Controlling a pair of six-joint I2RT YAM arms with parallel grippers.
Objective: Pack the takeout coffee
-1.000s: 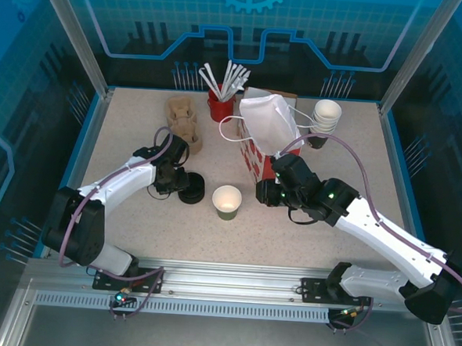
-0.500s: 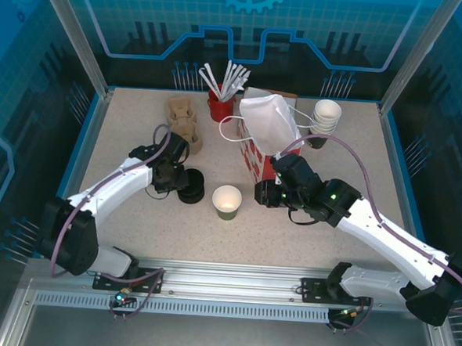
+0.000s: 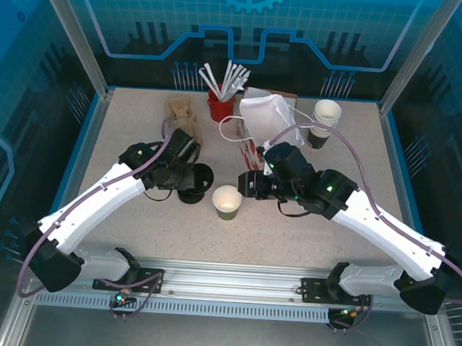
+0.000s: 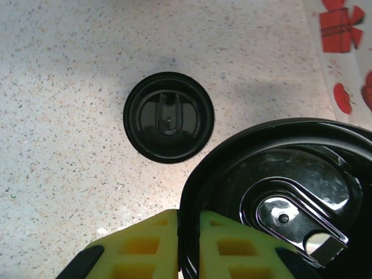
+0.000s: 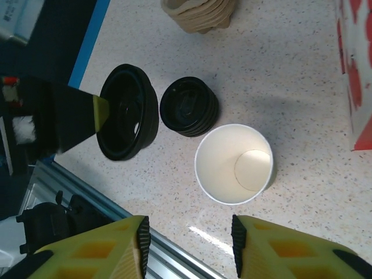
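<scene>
The takeout coffee's cup (image 3: 227,202) stands lidless mid-table, olive sides and white inside, also seen from above (image 5: 234,164). My left gripper (image 3: 190,174) is shut on the rim of a black lid (image 4: 279,197), held roughly flat above the table; its yellow fingertips (image 4: 157,232) pinch the rim. That held lid (image 5: 128,113) hangs left of the cup. A stack of loose black lids (image 4: 168,116) lies below it on the table (image 3: 190,194). My right gripper (image 3: 246,186) is open just right of the cup, nothing between its fingers (image 5: 187,244).
A white bag with red print (image 3: 269,120) stands behind the right arm. A red holder of white sticks (image 3: 221,102), cardboard carriers (image 3: 180,111) and a stack of lidless cups (image 3: 326,116) line the back. The table's metal front rail (image 5: 174,256) is well in front of the right gripper.
The left arm has swung right and up with the lid in its grip, off the stack. The right gripper has moved left to the cup and opened wider.
</scene>
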